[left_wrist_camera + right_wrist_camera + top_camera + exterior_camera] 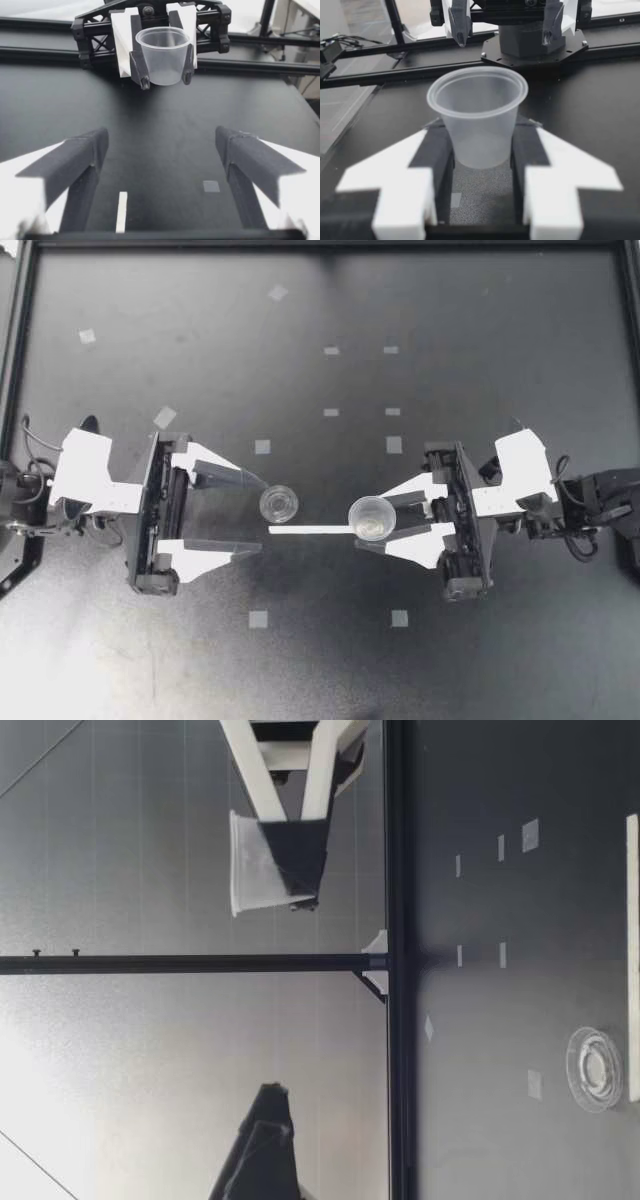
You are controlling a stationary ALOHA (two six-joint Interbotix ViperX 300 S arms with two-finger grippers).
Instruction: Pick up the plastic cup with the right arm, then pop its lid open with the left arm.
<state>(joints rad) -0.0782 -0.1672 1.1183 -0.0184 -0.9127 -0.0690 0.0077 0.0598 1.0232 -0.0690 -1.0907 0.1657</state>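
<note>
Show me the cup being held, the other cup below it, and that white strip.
held plastic cup [479, 131]: right wrist view, on its side wall.
second clear cup [278, 503]: top view, on its centre.
white strip [310, 530]: top view, about halfway along it.

- Your right hand [481, 131] holds the clear plastic cup [477, 115] upright, with one finger against each side.
- Beyond the cup, your left hand [506, 22] faces you, fingers spread, over the dark worktop [600, 100].
</note>
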